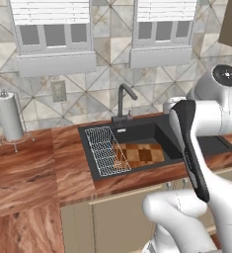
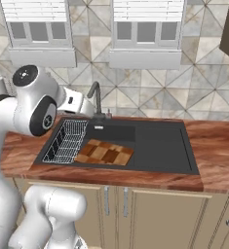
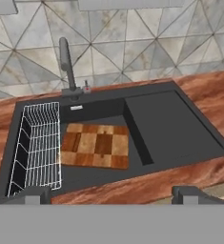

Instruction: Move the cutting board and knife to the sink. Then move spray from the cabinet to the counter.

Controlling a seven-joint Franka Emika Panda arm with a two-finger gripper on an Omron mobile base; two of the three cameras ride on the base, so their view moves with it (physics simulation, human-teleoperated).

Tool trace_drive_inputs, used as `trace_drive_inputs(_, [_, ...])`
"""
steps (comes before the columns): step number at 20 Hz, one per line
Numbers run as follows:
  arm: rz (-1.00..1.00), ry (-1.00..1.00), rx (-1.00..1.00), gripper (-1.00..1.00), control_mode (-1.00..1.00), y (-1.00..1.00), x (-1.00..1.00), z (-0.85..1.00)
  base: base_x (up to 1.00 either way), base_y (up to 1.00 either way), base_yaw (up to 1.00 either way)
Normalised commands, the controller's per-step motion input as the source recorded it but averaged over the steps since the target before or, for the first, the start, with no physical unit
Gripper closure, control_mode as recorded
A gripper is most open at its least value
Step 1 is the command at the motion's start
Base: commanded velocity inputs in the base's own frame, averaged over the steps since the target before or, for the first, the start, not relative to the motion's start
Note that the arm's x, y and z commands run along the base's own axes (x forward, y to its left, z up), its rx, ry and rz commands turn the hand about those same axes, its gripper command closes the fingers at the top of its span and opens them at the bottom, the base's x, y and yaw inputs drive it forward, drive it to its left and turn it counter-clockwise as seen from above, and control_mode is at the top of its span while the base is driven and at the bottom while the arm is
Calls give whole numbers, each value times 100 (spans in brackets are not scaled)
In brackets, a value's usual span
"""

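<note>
where it lies flat, chequered cutting board [image 3: 95, 145] fills sink [image 3: 161, 128] basin.

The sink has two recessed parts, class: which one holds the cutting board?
The deeper basin of the sink, the part below the faucet. The cutting board lies flat on its floor beside the wire rack; the shallower tray on the other side holds nothing.

A chequered wooden board [image 3: 95, 145] is seen in a matt black sink [image 3: 170, 126]; wire rack [image 3: 37, 143]; glossy wood-grain counter [image 1: 23, 168].
</note>
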Motion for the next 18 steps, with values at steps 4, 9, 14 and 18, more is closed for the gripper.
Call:
trace_drive_inputs(4, [0,0,0,-100,100,0,0,0,-84,0,4])
trace_drive_inputs(9, [0,0,0,-100,100,0,0,0,-81,-11,7])
trace_drive_inputs(14, [0,0,0,-100,100,0,0,0,-47,-16,15])
trace_drive_inputs(18, [0,0,0,-100,100,0,0,0,-40,-31,46])
